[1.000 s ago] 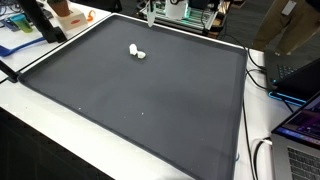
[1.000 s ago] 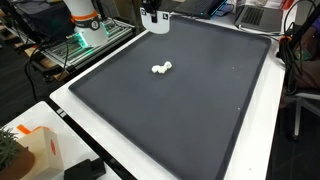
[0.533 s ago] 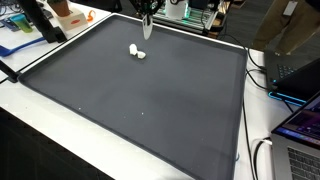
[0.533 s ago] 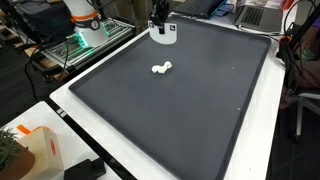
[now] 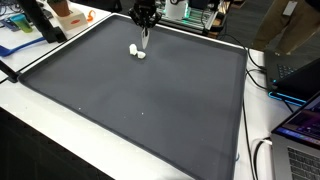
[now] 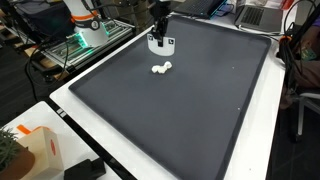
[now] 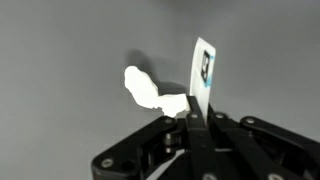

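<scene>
Jaws of the black gripper [image 7: 192, 120] pinch a thin white card [image 7: 203, 72] by 1 edge, upright, beside a crumpled white lump [image 7: 150, 92].

white card [image 7: 204, 70] stands upright just beside crumpled white lump [image 7: 147, 90].

No writing can be read anywhere: the white card [image 7: 204, 70] clamped upright in the tool [image 7: 192, 115] bears a dark, blue-edged print, at one o'clock in the wrist view, too blurred to decipher.
</scene>
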`<state>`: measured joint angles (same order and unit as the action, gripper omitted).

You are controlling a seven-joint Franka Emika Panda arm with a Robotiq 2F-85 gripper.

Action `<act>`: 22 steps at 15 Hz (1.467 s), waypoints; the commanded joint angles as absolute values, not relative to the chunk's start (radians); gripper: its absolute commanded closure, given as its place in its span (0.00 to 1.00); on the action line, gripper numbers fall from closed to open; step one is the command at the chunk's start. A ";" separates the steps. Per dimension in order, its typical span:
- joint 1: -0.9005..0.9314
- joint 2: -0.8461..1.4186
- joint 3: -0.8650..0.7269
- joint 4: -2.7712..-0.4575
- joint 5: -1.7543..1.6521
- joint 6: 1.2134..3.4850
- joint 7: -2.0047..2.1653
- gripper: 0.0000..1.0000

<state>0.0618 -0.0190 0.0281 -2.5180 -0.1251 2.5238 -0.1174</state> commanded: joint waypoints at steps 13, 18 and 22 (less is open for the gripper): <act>0.066 0.086 0.031 -2.482 -0.363 2.558 0.041 0.99; 0.079 0.137 0.034 -2.440 -0.392 2.531 0.063 0.99; 0.088 0.175 0.031 -2.407 -0.406 2.516 0.076 0.99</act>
<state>0.0792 0.1086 0.0334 -2.4502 -0.3691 2.5320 0.0374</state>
